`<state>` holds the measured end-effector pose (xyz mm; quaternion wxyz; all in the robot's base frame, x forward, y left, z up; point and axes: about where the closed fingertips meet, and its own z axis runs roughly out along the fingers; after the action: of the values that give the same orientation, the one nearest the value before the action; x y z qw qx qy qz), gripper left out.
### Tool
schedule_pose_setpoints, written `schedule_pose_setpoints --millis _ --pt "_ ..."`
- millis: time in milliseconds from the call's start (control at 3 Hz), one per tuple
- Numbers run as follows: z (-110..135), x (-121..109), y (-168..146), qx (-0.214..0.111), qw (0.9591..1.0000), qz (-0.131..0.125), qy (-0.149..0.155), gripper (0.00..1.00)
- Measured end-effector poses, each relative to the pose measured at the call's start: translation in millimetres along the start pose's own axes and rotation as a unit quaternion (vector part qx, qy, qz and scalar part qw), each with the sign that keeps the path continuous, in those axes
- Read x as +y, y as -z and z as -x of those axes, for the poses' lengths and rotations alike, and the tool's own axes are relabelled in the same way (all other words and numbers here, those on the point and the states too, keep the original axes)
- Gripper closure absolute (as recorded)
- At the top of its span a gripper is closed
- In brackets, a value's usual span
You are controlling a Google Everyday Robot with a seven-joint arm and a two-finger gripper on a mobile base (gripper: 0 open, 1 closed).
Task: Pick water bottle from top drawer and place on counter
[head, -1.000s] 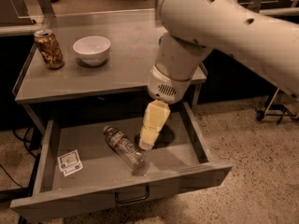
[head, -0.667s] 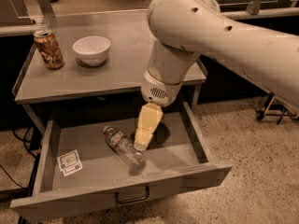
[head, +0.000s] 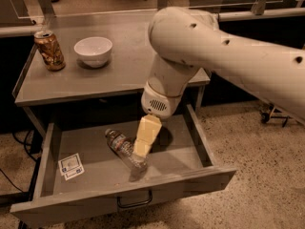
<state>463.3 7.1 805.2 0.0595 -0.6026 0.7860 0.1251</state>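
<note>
The water bottle [head: 117, 142], clear and ribbed, lies on its side in the middle of the open top drawer [head: 124, 196], cap end pointing to the back left. My gripper [head: 141, 151], pale yellow, hangs down from the big white arm into the drawer. Its tip is right at the bottle's lower right part and covers a piece of it. The counter [head: 121, 70] is the grey top above the drawer.
A brown-gold can [head: 49, 50] and a white bowl [head: 93, 50] stand on the counter's left half. A small white card [head: 70, 166] lies in the drawer's left front corner. The white arm [head: 228, 56] spans the right side. The floor is speckled.
The arm has swung left and lower. The gripper went from beside the bottle's right side to directly over its lower part. The bottle has not moved.
</note>
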Motion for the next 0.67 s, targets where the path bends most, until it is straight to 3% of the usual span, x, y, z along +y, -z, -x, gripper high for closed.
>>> schedule_pose_setpoints --millis 667 --pt "14.9 12.0 -68.7 0.014 0.9982 0.019 -0.055 0.00"
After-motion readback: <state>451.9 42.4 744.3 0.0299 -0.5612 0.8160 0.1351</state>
